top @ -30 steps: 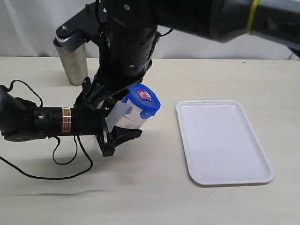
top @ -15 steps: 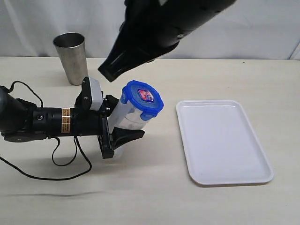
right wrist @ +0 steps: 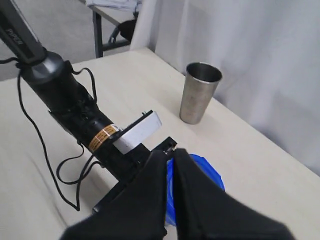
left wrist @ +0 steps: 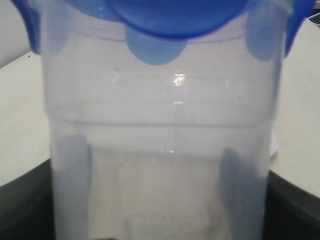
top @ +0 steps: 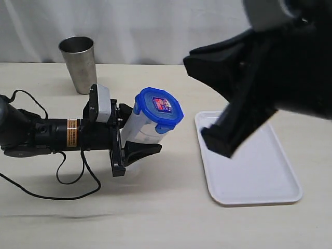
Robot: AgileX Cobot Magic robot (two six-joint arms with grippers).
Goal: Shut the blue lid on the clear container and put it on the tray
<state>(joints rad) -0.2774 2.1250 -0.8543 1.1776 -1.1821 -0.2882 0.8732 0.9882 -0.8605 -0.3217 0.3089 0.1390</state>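
The clear container (top: 139,130) leans to the right above the table, and my left gripper (top: 134,136) is shut on its lower body. The blue lid (top: 158,108) sits on its mouth with the sticker facing up. In the left wrist view the container (left wrist: 160,125) fills the picture, the lid (left wrist: 165,15) caps it, and the fingers (left wrist: 70,190) show dark through the plastic. My right gripper (top: 223,142) hangs high and close to the camera, over the white tray (top: 259,179). Its jaws (right wrist: 170,152) are shut on nothing, with the lid (right wrist: 202,172) below them.
A grey steel tumbler (top: 79,62) stands at the back left, also in the right wrist view (right wrist: 199,92). The left arm (top: 46,134) lies low along the table with a black cable (top: 62,194) looping beside it. The right arm covers part of the tray.
The right arm has lifted off the lid and swung right, over the tray, and its jaws have shut. The left gripper and the container have moved up and tilted slightly.
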